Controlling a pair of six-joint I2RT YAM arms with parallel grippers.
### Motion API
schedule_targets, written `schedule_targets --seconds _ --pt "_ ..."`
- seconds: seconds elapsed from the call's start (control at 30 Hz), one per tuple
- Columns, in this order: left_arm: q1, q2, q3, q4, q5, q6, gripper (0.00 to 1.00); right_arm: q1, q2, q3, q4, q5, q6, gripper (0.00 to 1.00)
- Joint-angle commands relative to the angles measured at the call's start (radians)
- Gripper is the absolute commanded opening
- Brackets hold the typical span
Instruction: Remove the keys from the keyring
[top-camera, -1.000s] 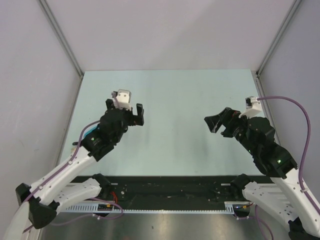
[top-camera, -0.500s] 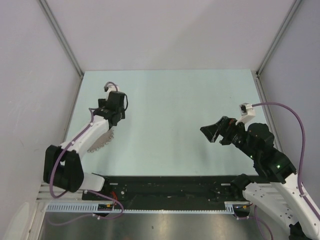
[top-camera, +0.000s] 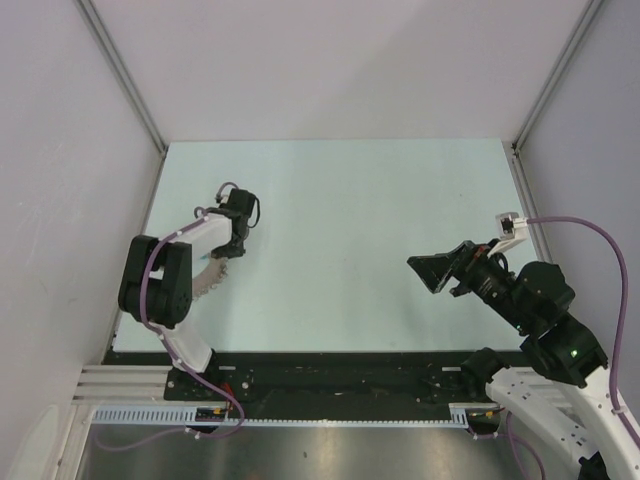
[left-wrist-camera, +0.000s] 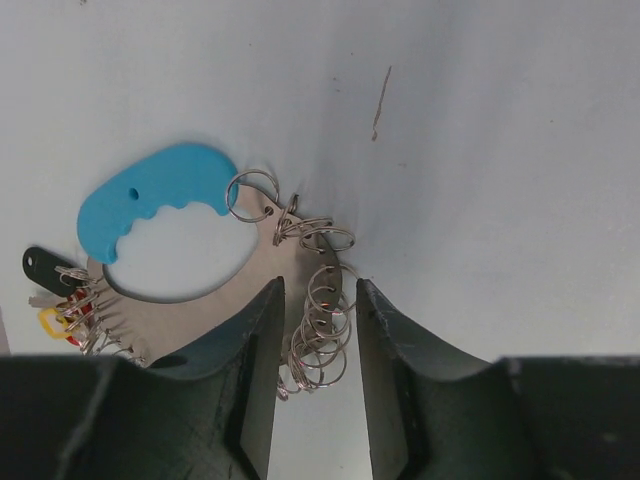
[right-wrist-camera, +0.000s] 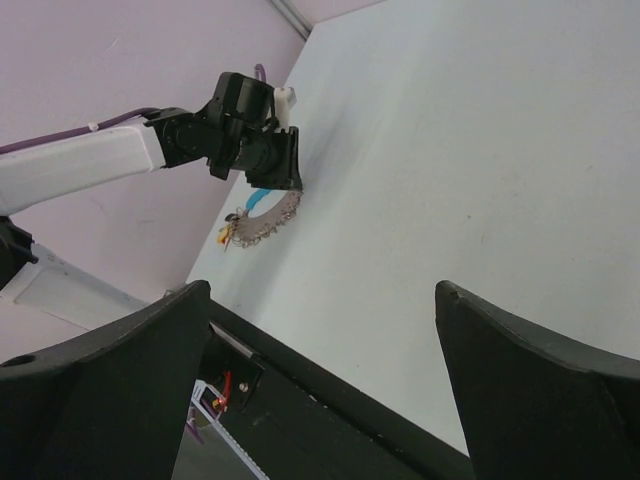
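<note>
Swung down to the left side of the surface (top-camera: 350, 200) since a second ago, with the left claw (left-wrist-camera: 318, 290) half narrowed astride a bunch of loose rings (left-wrist-camera: 320, 345); cannot tell whether pinching yet. Leave the right claw (top-camera: 440, 270), spread wide and well apart, in reserve. Look for the keys (left-wrist-camera: 75, 312) left of the claw, below the blue strap (left-wrist-camera: 150, 190), with the keyring (left-wrist-camera: 252, 192) at the strap's tip. Probably best to close gently and squarely, pin the metal flat, and avoid dragging the rings sideways.

White arms (top-camera: 195, 233), black claws (left-wrist-camera: 318, 292), purple cables (top-camera: 560, 220)
</note>
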Motion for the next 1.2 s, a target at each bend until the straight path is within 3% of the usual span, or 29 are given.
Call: schedule_targets --seconds 0.0,0.57,0.67,0.77,0.8,1.0,1.17 --pt "0.018 0.021 0.05 -0.026 0.023 -0.027 0.38 0.004 -0.022 0.004 0.015 -0.001 0.002 0.97" --pt "0.053 0.087 0.072 -0.056 0.032 -0.001 0.39 0.004 -0.05 0.005 0.009 0.004 0.008 0.96" --pt "0.058 0.09 0.073 -0.054 0.055 0.005 0.33 0.004 -0.059 0.004 0.002 0.013 0.01 0.96" --pt "0.06 0.082 0.075 -0.059 0.087 0.009 0.04 0.004 -0.058 0.004 -0.003 0.022 0.005 0.96" --pt "0.057 0.079 0.075 -0.059 0.098 0.011 0.01 0.004 -0.059 0.005 -0.002 0.025 0.005 0.96" --pt "0.023 -0.004 0.072 -0.074 0.212 0.005 0.0 0.004 -0.042 0.005 -0.005 0.035 -0.019 0.96" --pt "-0.06 -0.106 0.026 -0.007 0.49 -0.044 0.0 0.004 -0.025 -0.001 0.008 0.042 -0.055 0.97"
